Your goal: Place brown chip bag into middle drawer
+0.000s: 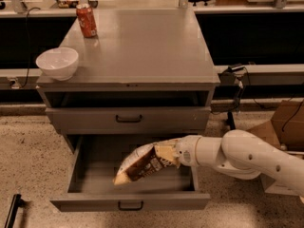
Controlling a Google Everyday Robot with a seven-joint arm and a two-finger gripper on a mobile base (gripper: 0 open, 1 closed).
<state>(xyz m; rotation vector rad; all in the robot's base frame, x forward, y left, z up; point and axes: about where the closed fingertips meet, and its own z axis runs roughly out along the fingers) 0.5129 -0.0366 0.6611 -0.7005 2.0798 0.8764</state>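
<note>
The brown chip bag (145,163) is dark brown with white lettering and tan ends. It lies tilted inside the open middle drawer (90,167), its lower left end near the drawer floor. My gripper (172,155) comes in from the right at the end of the white arm and is shut on the bag's upper right end. The drawer's front with its black handle (130,205) is pulled out toward the camera. The matching grey handled front (128,119) above it is closed.
A white bowl (57,63) sits on the cabinet top at the left edge. A red soda can (86,20) stands at the back left. A cardboard box (285,127) is on the floor to the right. Cables hang beside the cabinet's right side.
</note>
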